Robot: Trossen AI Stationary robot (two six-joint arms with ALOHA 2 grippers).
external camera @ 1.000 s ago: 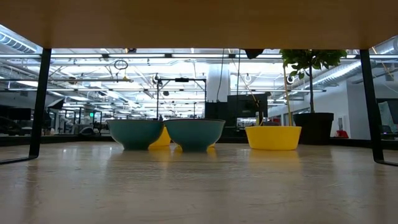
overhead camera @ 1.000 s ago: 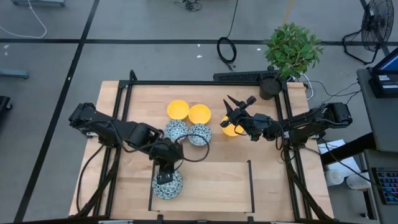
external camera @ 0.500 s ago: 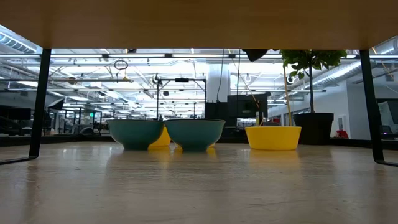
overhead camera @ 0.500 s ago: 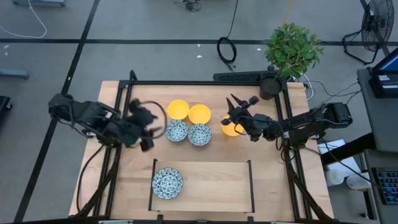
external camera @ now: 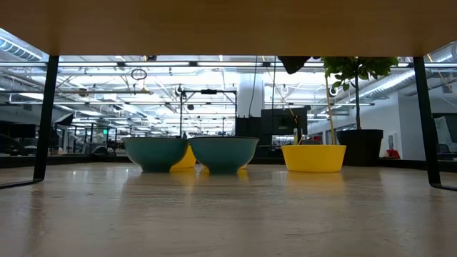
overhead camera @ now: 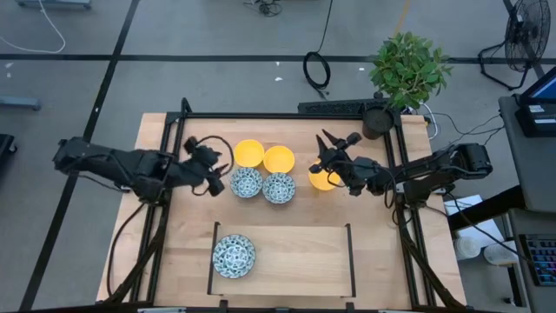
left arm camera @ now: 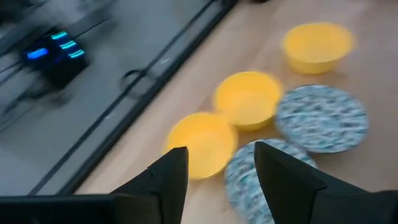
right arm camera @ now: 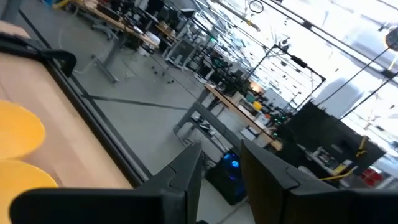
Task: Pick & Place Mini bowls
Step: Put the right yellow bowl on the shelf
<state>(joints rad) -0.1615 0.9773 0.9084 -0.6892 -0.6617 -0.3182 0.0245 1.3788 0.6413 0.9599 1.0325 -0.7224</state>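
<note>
Wooden table (overhead camera: 382, 261) carries upright mini bowls (overhead camera: 263, 170), mouths up; left hand (overhead camera: 211, 165) spread empty, right hand's (overhead camera: 323, 149) spacing unclear.

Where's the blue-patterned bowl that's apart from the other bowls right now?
In the high view, the lone blue-patterned bowl sits near the table's front edge on the left arm's side, inside the black outlined rectangle at its left end, away from the cluster of bowls.

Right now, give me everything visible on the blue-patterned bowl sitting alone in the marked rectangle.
The small round white bowl with dense blue pattern sits upright, mouth up, looking empty, on the raised wooden shelf. It rests at the left end of the dark-outlined rectangle, apart from the other five bowls. Nothing touches it; neither gripper is near it.
</note>
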